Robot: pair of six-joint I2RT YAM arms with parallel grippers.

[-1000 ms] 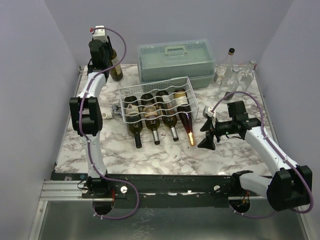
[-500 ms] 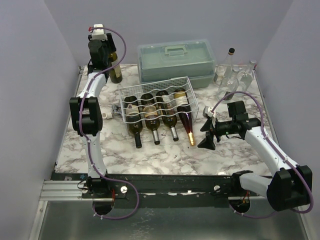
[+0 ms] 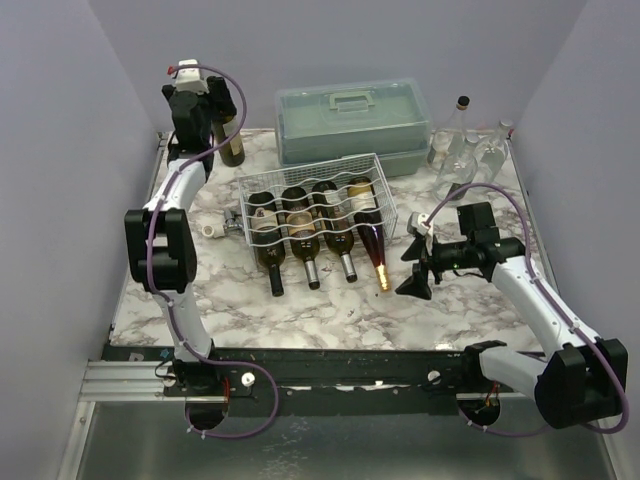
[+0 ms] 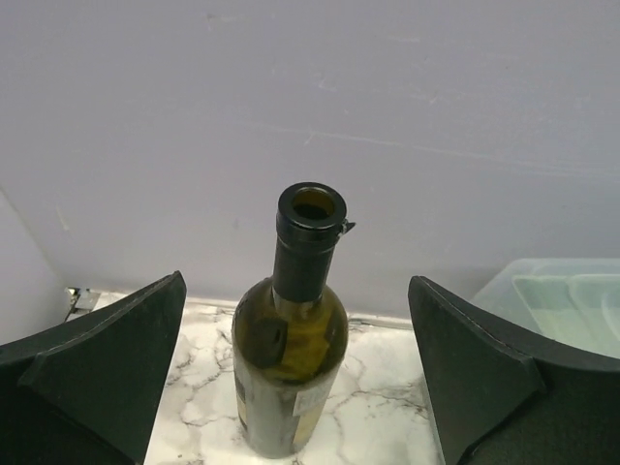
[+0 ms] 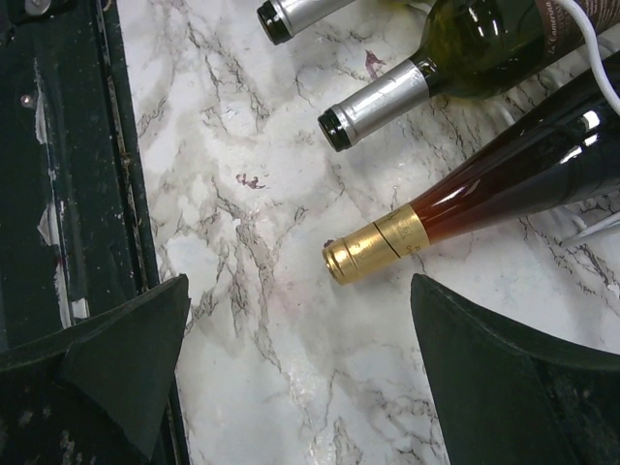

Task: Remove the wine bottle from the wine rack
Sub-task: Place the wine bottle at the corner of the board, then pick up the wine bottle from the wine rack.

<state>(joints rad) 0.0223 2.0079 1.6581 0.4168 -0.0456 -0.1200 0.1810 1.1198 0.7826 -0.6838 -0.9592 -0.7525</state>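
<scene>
The white wire wine rack [image 3: 388,207] stands mid-table with several bottles lying in its grooves, necks toward the near edge. A green wine bottle [image 3: 232,143] [image 4: 291,358] stands upright on the marble at the back left, off the rack. My left gripper [image 3: 205,105] [image 4: 295,291] is open on the near side of it, its fingers wide on either side of the neck and touching nothing. My right gripper [image 3: 415,268] [image 5: 300,291] is open over bare marble, just to the right of the gold-capped amber bottle [image 3: 375,250] [image 5: 484,194].
A grey-green plastic case [image 3: 350,120] sits behind the rack. Clear glass bottles [image 3: 460,145] stand at the back right. Two silver-capped necks [image 5: 373,102] point out of the rack beside the amber bottle. A black rail [image 5: 58,145] runs along the near edge.
My left gripper has opened and let go of the green bottle, which stands on the table; the arm has drawn back to the left. The right arm has not moved.
</scene>
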